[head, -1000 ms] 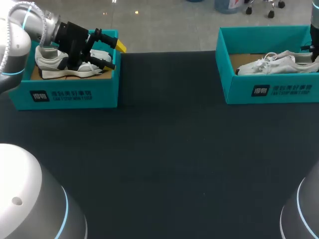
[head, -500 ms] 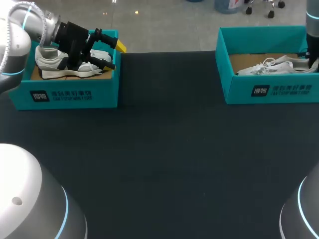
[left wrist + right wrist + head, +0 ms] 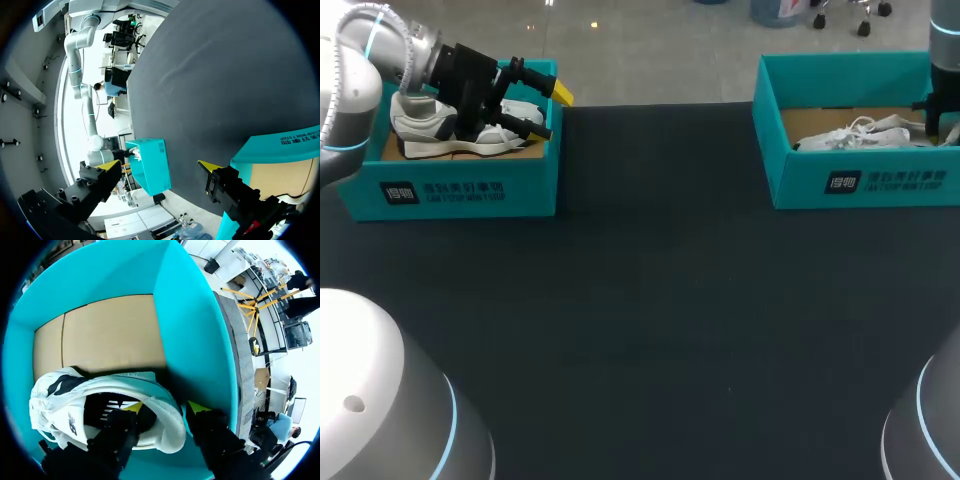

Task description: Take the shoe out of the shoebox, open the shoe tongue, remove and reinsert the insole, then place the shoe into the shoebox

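Note:
A white shoe point(image 3: 850, 135) lies on its side in the teal shoebox point(image 3: 860, 185) at the back right. My right gripper point(image 3: 938, 118) stands over the shoe's heel end. In the right wrist view, the right gripper point(image 3: 165, 407) straddles the heel collar of the shoe point(image 3: 75, 400), one fingertip point(image 3: 132, 406) inside the shoe and the other outside. The fingers stand apart and do not pinch the collar. My left gripper point(image 3: 545, 110) hangs wide open over a second teal shoebox point(image 3: 470, 190) at the back left. That box holds a grey and white shoe point(image 3: 420, 122).
The dark table point(image 3: 650, 300) stretches between the two boxes. In the left wrist view, the left gripper point(image 3: 159, 165) spreads over the corner of its own box point(image 3: 280, 150), and the far box point(image 3: 150, 165) shows across the table.
The white shoe has sunk lower into the right box. My right gripper's fingers have parted from it. The left arm has not moved.

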You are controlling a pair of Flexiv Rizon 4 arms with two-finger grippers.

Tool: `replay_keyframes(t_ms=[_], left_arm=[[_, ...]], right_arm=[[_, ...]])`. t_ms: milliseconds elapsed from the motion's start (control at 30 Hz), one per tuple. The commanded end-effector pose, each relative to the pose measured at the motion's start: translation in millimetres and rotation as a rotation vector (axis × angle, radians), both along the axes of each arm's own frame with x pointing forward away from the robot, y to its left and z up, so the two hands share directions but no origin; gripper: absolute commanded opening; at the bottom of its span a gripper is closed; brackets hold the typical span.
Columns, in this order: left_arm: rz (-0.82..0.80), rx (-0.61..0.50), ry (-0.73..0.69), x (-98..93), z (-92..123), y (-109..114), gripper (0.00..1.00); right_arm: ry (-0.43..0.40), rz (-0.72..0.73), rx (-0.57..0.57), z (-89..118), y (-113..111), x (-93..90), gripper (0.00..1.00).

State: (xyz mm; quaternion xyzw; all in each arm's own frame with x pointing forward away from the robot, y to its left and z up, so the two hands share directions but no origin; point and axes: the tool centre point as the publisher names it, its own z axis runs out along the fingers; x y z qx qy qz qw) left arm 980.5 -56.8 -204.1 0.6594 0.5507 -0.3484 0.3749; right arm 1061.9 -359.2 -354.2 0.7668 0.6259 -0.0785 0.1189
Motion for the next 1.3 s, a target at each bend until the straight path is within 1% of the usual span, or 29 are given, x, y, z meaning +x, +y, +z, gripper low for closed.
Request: replay_keyframes(t_ms=[33,67,133,167,300,333,433,633,767,867,967,1167,1300], left_arm=[[-0.001,0.003,-0.001,-0.1,0,1,1.0],[-0.001,0.003,-0.001,-0.1,0,1,1.0],[-0.001,0.003,-0.001,-0.1,0,1,1.0],[-0.001,0.003,-0.001,-0.1,0,1,1.0],[-0.001,0.003,-0.001,-0.1,0,1,1.0],[-0.001,0.003,-0.001,-0.1,0,1,1.0],[-0.001,0.003,-0.001,-0.1,0,1,1.0],[-0.001,0.003,-0.001,-0.1,0,1,1.0],[-0.001,0.003,-0.001,-0.1,0,1,1.0],[-0.001,0.003,-0.001,-0.1,0,1,1.0],[-0.001,0.003,-0.001,-0.1,0,1,1.0],[-0.001,0.003,-0.001,-0.1,0,1,1.0],[-0.001,0.003,-0.001,-0.1,0,1,1.0]], right_arm=[[-0.022,0.003,0.008,23,5,-16.1,0.59],[-0.023,0.003,0.009,28,8,-18.3,0.62],[-0.026,0.004,0.013,39,12,-22.6,0.74],[-0.025,0.005,0.02,45,14,-24.7,0.78],[-0.03,0.029,0.049,72,26,-34.3,0.89],[-0.035,0.037,0.062,78,29,-36.8,0.93],[-0.053,0.062,0.07,97,40,-45.4,1.0],[-0.084,0.07,0.135,126,55,-71.5,1.0],[-0.091,0.078,0.161,138,64,-89.3,1.0],[-0.087,0.077,0.19,142,71,-101.2,1.0],[-0.081,0.08,0.212,144,75,-108.9,1.0],[-0.077,0.1,0.228,152,81,-119.8,1.0],[-0.063,0.121,0.218,153,82,-126.4,1.0]])
